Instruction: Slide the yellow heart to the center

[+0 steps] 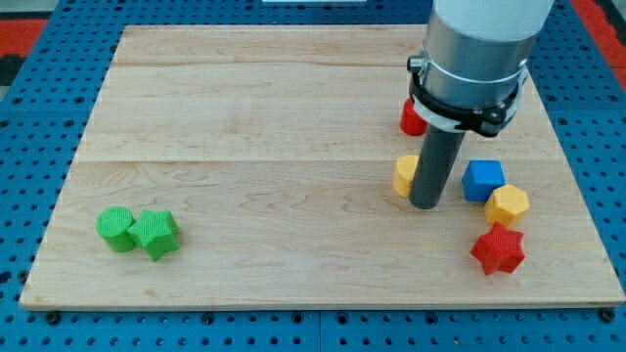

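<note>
The yellow heart [404, 174] lies right of the board's middle, partly hidden behind the dark rod. My tip [426, 203] rests on the wooden board [274, 127], touching or nearly touching the heart's right side. A blue cube [483, 180] sits just to the right of the tip. A red block [412, 118] lies above the heart, partly hidden by the arm's grey housing [474, 59].
A yellow hexagon [508, 204] lies below-right of the blue cube, and a red star [498, 249] below that. A green cylinder [117, 229] and a green block [156, 234] touch each other at the lower left. Blue pegboard surrounds the board.
</note>
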Robot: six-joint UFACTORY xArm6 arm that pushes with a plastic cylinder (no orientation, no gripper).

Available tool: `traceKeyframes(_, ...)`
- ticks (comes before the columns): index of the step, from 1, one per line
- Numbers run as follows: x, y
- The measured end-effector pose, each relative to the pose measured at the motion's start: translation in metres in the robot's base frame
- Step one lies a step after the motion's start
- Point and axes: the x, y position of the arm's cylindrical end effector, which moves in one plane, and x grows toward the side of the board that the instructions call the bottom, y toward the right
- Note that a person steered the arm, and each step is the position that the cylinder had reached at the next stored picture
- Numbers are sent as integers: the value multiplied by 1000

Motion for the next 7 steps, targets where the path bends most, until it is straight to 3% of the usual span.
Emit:
traceKeyframes(4,-3,16)
traceKeyframes(7,-34,16)
